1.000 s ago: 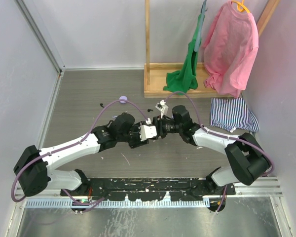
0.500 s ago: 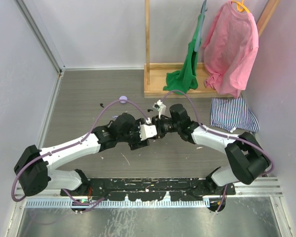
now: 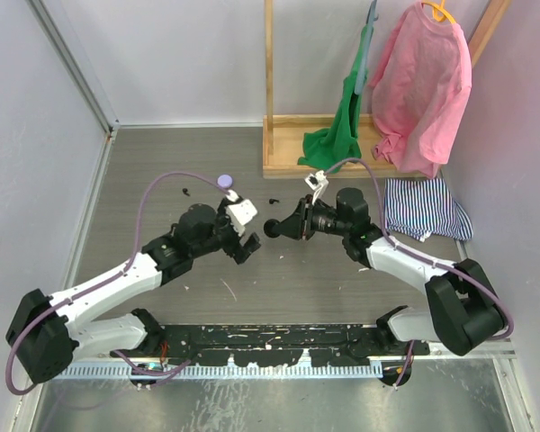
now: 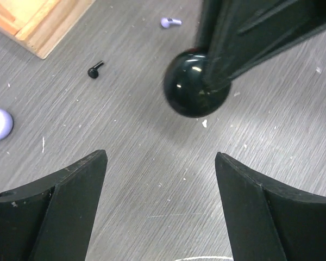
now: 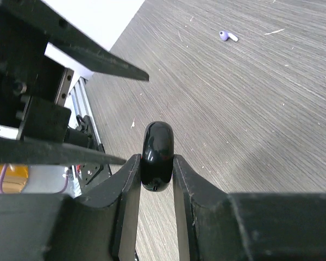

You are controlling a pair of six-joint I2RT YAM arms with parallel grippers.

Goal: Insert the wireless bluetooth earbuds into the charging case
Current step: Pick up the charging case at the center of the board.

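A glossy black round charging case [image 5: 157,155] is pinched on edge between the fingers of my right gripper [image 5: 156,159], which is shut on it above the table. From above, the case [image 3: 274,228] shows at the tip of the right gripper [image 3: 284,228]. My left gripper [image 4: 160,157] stands open and empty, facing the case [image 4: 195,84] from a short way left; in the top view it [image 3: 247,238] sits apart from it. A black earbud [image 4: 95,69] and a lilac earbud [image 4: 170,22] lie loose on the table. The lilac earbud [image 5: 226,36] also shows beyond the case.
A lilac round case [image 3: 223,181] lies on the table behind the left arm. A wooden clothes rack base [image 3: 315,166] stands at the back with a green cloth [image 3: 335,142] and a pink shirt [image 3: 423,90]. A striped cloth [image 3: 425,209] lies at the right.
The two grippers had been together at the middle over the black case. The left one has opened and drawn back left; the right one has shut on the case and pulled right.
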